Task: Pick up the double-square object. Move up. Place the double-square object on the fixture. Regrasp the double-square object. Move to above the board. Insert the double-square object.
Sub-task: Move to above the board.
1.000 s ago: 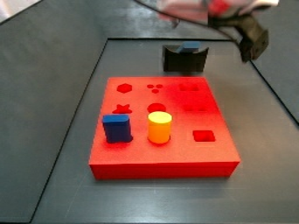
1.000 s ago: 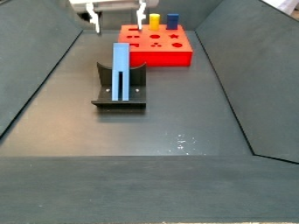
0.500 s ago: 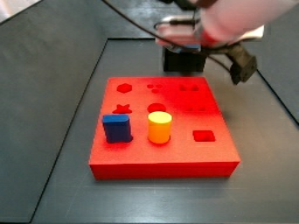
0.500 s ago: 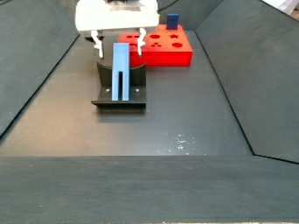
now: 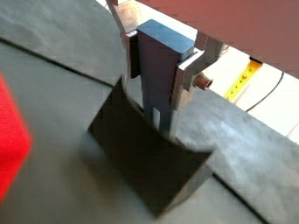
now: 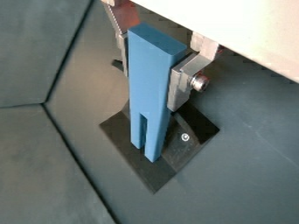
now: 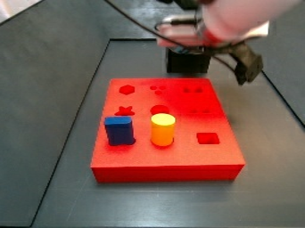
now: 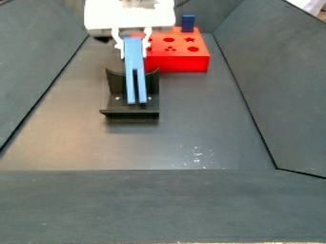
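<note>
Gripper (image 6: pixel 156 63) down over fixture (image 5: pixel 146 162), silver fingers (image 6: pixel 184 77) flanking upper bar (image 6: pixel 149 96), seemingly touching; firm clamp: cannot tell. Likely regrasp step. Bar upright in fixture notch, propped for fresh hold. Bar: pale blue, smooth, grooved. Fixture: matte near-black. Board (image 8: pixel 178 53) just beyond fixture, red, cut-outs.
</note>
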